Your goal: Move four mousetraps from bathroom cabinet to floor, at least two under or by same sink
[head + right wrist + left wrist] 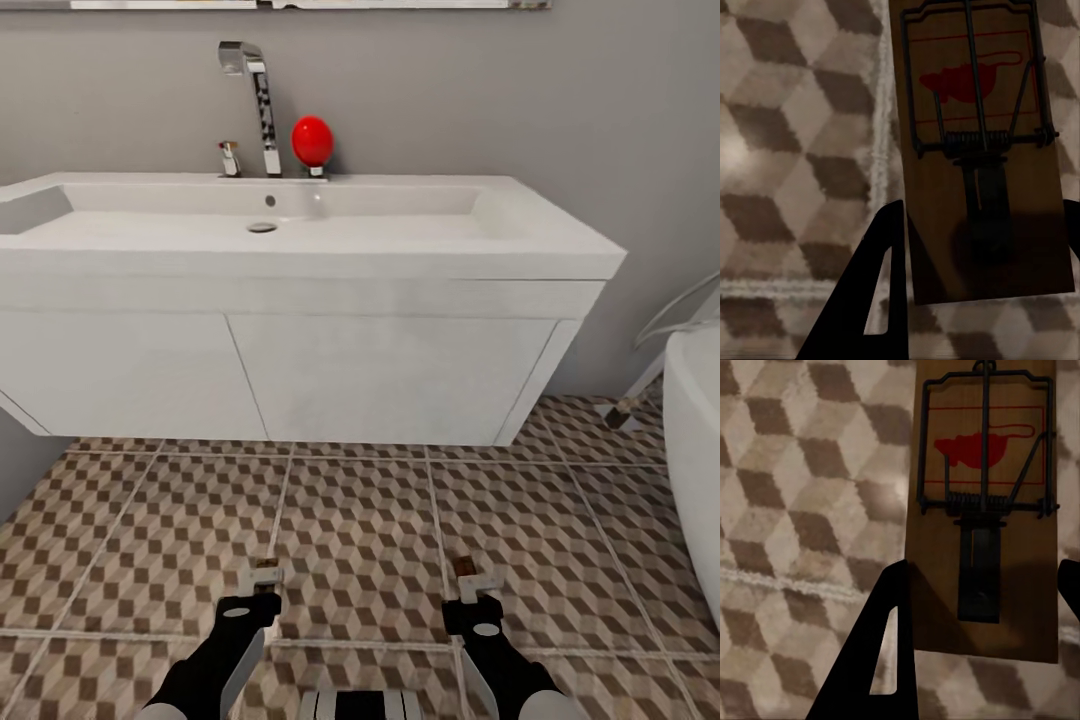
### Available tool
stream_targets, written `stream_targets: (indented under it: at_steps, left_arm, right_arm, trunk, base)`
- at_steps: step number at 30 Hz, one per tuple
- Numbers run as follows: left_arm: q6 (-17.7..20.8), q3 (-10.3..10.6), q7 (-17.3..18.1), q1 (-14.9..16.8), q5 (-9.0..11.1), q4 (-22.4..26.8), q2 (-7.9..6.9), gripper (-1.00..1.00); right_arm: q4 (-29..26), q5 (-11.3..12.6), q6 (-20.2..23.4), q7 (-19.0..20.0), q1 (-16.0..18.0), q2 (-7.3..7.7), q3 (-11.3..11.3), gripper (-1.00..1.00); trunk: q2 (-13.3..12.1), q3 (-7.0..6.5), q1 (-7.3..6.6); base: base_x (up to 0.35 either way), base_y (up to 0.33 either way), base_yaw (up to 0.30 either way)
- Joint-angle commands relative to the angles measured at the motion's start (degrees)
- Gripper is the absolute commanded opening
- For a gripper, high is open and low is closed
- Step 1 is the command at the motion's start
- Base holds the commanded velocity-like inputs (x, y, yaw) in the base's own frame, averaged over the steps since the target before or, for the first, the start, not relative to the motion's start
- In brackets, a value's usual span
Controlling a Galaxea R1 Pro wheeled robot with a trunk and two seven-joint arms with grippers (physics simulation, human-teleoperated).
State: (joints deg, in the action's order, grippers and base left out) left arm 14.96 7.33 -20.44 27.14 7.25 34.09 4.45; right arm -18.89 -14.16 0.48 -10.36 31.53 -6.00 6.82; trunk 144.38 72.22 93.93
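Each of my two grippers holds a tan mousetrap with dark wire and a red spot, low over the cube-patterned bathroom floor. My left gripper is shut on one mousetrap, its fingers pressing the board's long edges. My right gripper is shut on another mousetrap the same way. Both hang a little in front of the white sink and its wall-hung vanity. The cabinet is in view.
A chrome tap and a red round object stand at the back of the basin. A white bathtub edges in at the right. Open floor runs under the vanity and between it and my arms.
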Motion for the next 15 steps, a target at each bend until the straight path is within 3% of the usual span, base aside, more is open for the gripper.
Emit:
stream_targets:
  at_steps: [1, 10, 15]
  left_arm:
    - [0.24, 0.40, -0.41, 0.03, 0.58, 0.13, -0.07, -1.00]
    - [0.00, 0.26, -1.02, 0.02, 0.51, 2.28, -0.07, -1.00]
    - [-0.69, 0.31, -1.10, 0.02, 0.50, 2.23, -0.14, -1.00]
  right_arm:
    - [-0.01, -0.51, -0.08, 0.08, 0.02, -0.07, 0.47, -1.00]
    - [-0.02, -0.51, -0.13, 0.08, 0.02, -0.07, 0.48, -1.00]
    - [-0.01, -0.51, -0.13, 0.08, 0.02, -0.07, 0.48, -1.00]
  trunk:
    - [0.03, 0.27, 0.01]
    - [0.06, 0.71, 0.06]
    - [0.06, 0.71, 0.06]
  base:
    - [0.000, 0.000, 0.000]
    - [0.003, 0.000, 0.000]
    - [0.224, 0.000, 0.000]
